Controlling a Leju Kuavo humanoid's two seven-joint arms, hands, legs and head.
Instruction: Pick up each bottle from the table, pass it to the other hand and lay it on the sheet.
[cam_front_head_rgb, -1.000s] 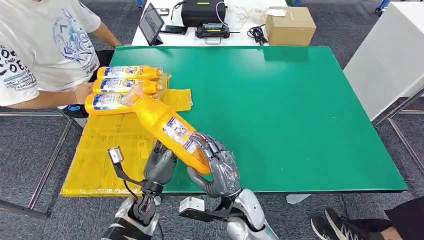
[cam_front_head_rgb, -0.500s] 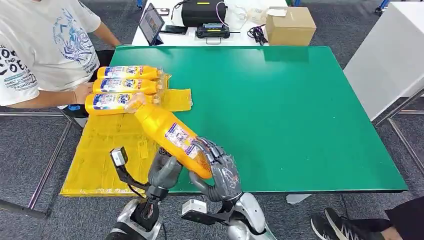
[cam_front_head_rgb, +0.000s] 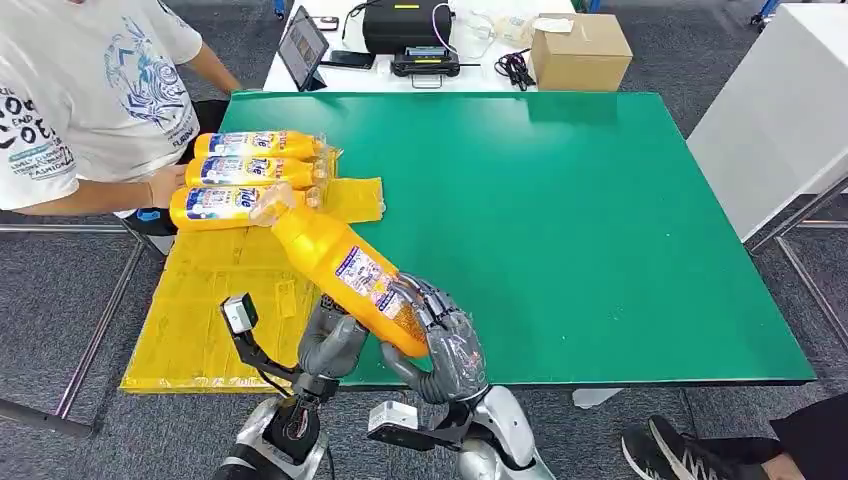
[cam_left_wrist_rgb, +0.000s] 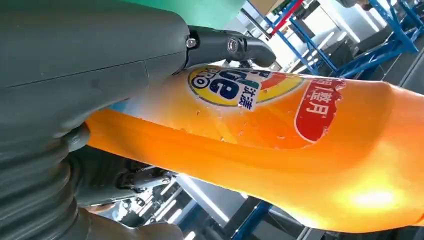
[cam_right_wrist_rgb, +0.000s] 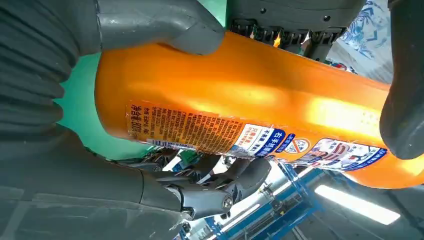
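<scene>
Lower centre of the head view: the right hand (cam_front_head_rgb: 445, 345) grips the base of the orange detergent bottle (cam_front_head_rgb: 340, 265), and the left hand (cam_front_head_rgb: 328, 338) is open at its underside. Judged mid-handover: left should clamp firmly before right releases, then lay it on the yellow sheet (cam_front_head_rgb: 205, 300)

The head view looks down from high up on the robot, forward across the green tabletop (cam_front_head_rgb: 560, 220) to the far desk. The left wrist view sits very close behind the left hand (cam_left_wrist_rgb: 75, 65). The right wrist view sits just as close behind the right hand (cam_right_wrist_rgb: 100, 30). All three views share the orange bottle (cam_front_head_rgb: 340, 262) up close.
</scene>
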